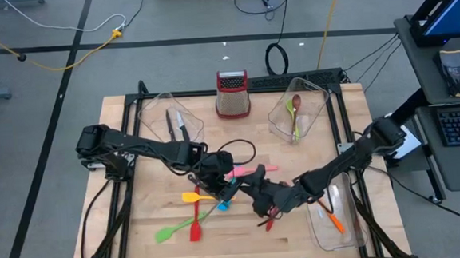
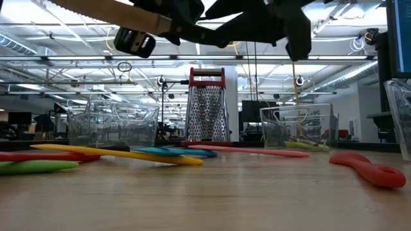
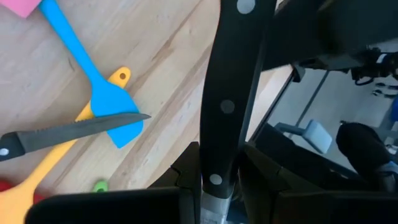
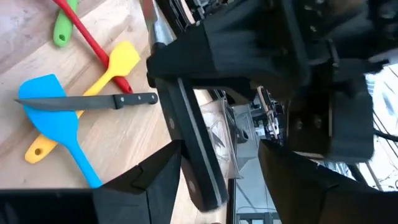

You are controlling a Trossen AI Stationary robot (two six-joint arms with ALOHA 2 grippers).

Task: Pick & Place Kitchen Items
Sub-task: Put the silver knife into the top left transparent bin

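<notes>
A wooden worktop [image 1: 136, 163] carrying a box grater and three clear plastic bins.

The metal grater with a red top [image 1: 232, 94] stands upright at the middle of the far edge. One bin [image 1: 153, 118] sits toward the far left corner, one [image 1: 304, 100] toward the far right corner, and one [image 1: 332, 231] lies along the right edge near the front corner.

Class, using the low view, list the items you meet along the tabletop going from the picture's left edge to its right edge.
Green spatula → red spatula → yellow spatula → clear bin → blue spatula → metal box grater → pink spatula → clear bin holding utensils → red spoon → clear bin.
</notes>
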